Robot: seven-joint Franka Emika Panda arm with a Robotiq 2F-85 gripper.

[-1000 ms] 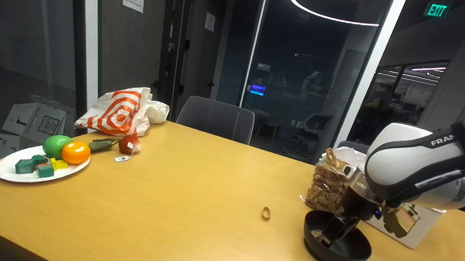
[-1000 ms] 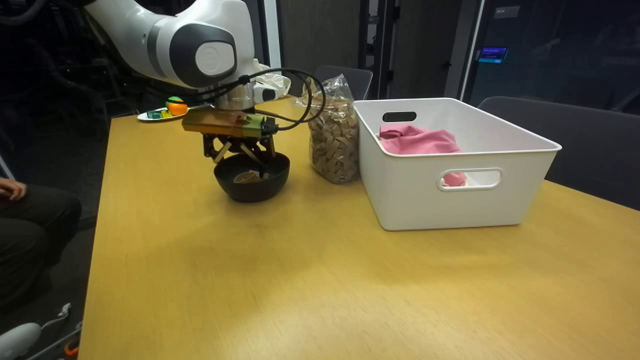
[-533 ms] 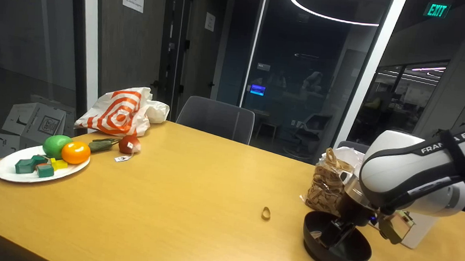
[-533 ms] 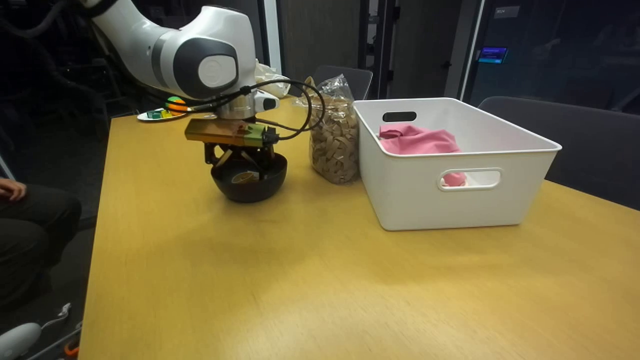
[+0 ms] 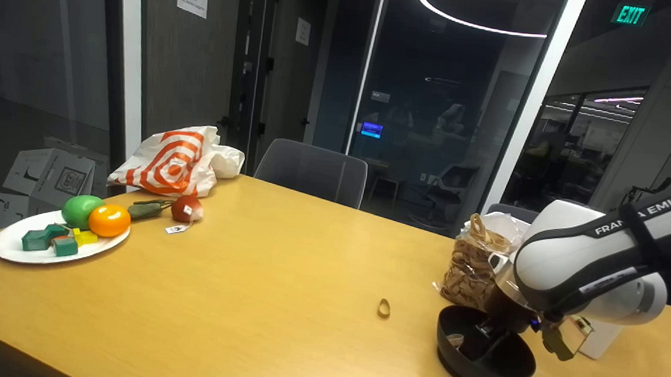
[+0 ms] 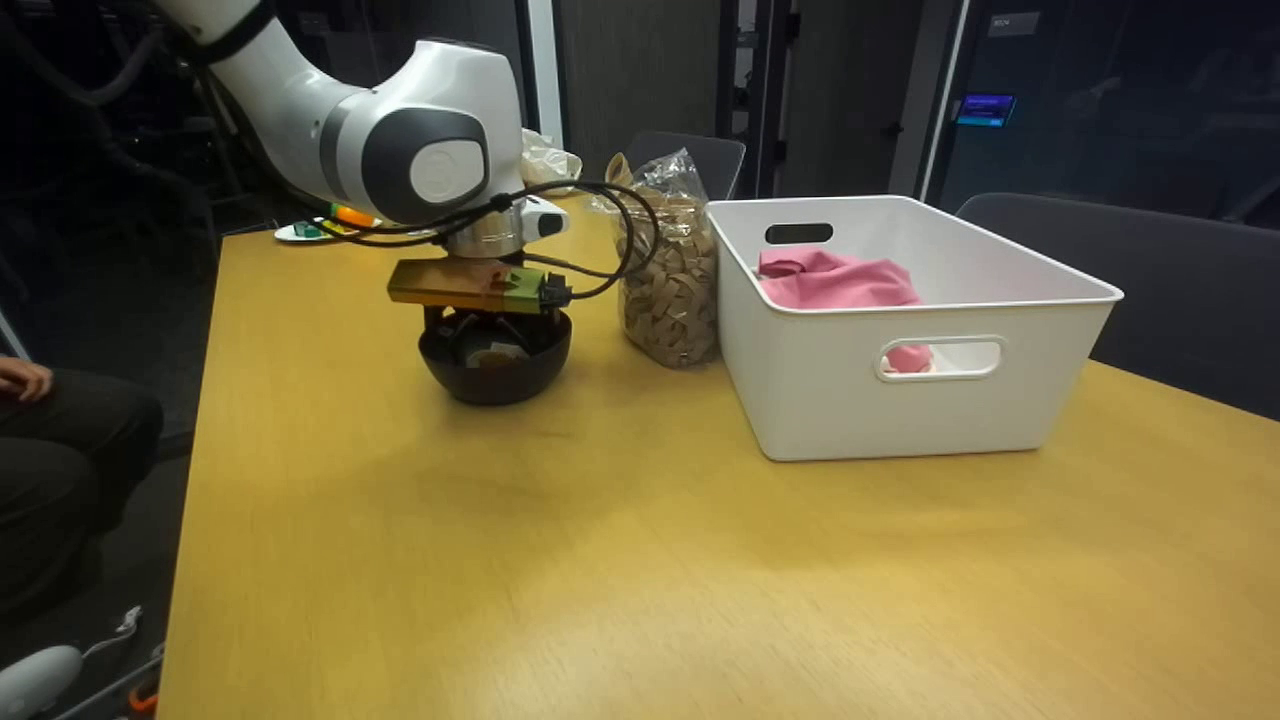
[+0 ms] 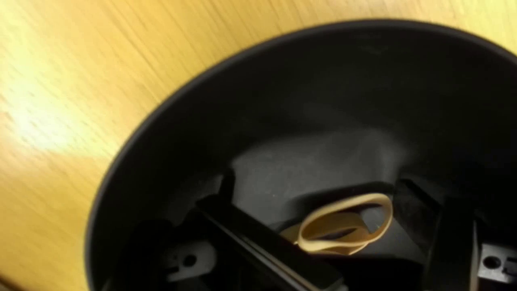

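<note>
My gripper (image 5: 477, 346) reaches down into a round black bowl (image 5: 513, 367) on the table. The bowl also shows in an exterior view (image 6: 495, 385). In the wrist view my gripper (image 7: 319, 214) is open, with dark fingers (image 7: 270, 242) apart on either side. Tan rubber bands (image 7: 343, 222) lie on the bowl's floor between the fingers, and the left finger hides part of them. The bands also show in both exterior views (image 5: 455, 339) (image 6: 497, 355). Nothing is held. The fingertips are hard to make out against the dark bowl.
A clear bag of rubber bands (image 6: 670, 290) stands close to the bowl, beside a white bin (image 6: 900, 400) with pink cloth (image 6: 840, 280). One loose rubber band (image 5: 384, 308) lies on the table. A white plate (image 5: 11, 246) with toy food is at the far end.
My arm and gripper have moved down, deeper into the bowl. The bowl has shifted very slightly. The gripper was open earlier too.
</note>
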